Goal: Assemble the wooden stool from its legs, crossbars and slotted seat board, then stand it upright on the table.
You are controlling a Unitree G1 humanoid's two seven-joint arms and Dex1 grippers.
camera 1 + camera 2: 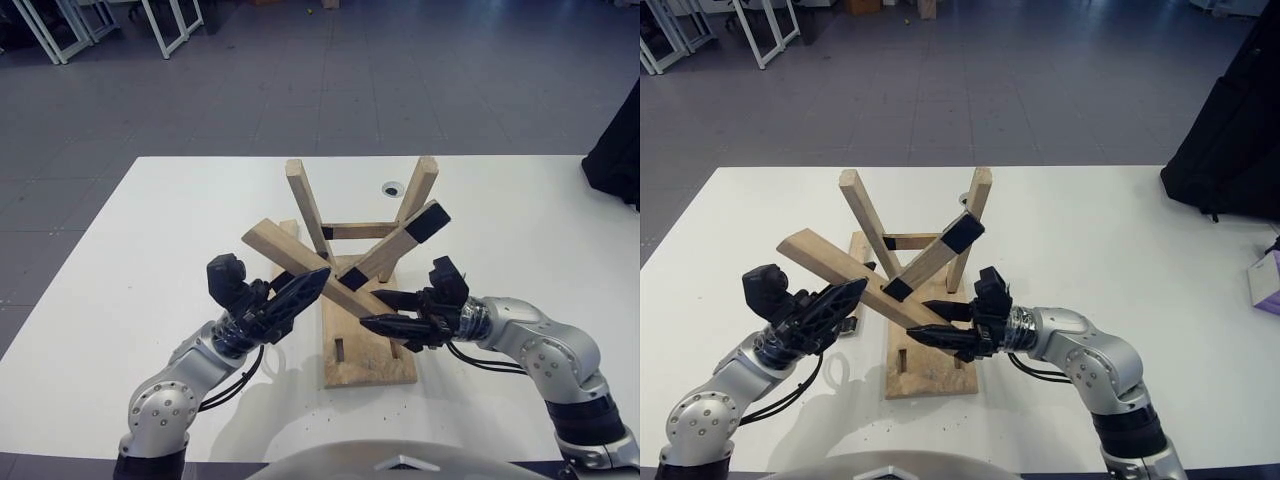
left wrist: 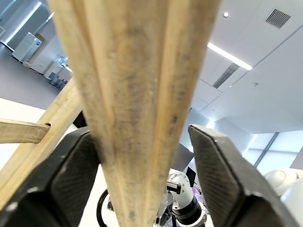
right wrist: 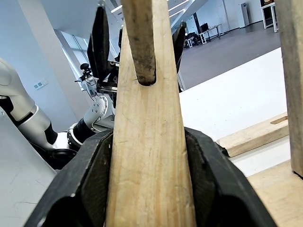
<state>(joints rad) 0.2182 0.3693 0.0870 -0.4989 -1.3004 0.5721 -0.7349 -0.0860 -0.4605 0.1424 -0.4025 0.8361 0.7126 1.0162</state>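
Showing the slotted seat board (image 1: 372, 366) flat on the white table (image 1: 150, 250), just below frame centre, its near end bare with two slots visible. Carries two upright legs (image 1: 305, 205) at its far end, upper centre, joined by a crossbar (image 1: 360, 230). Hides its middle under a slanted leg (image 1: 275, 245) running from centre left down to lower right, met from the upper right by a black-taped piece (image 1: 395, 245). Cannot tell how those two join, the meeting point being covered.

Left gripper (image 1: 308, 287), lower left of centre: fingers (image 2: 61, 189) straddling the slanted leg, closed against its sides. Right gripper (image 1: 378, 314), lower right of centre: fingers (image 3: 94, 184) clamped tight on the same leg's lower end, above the board.
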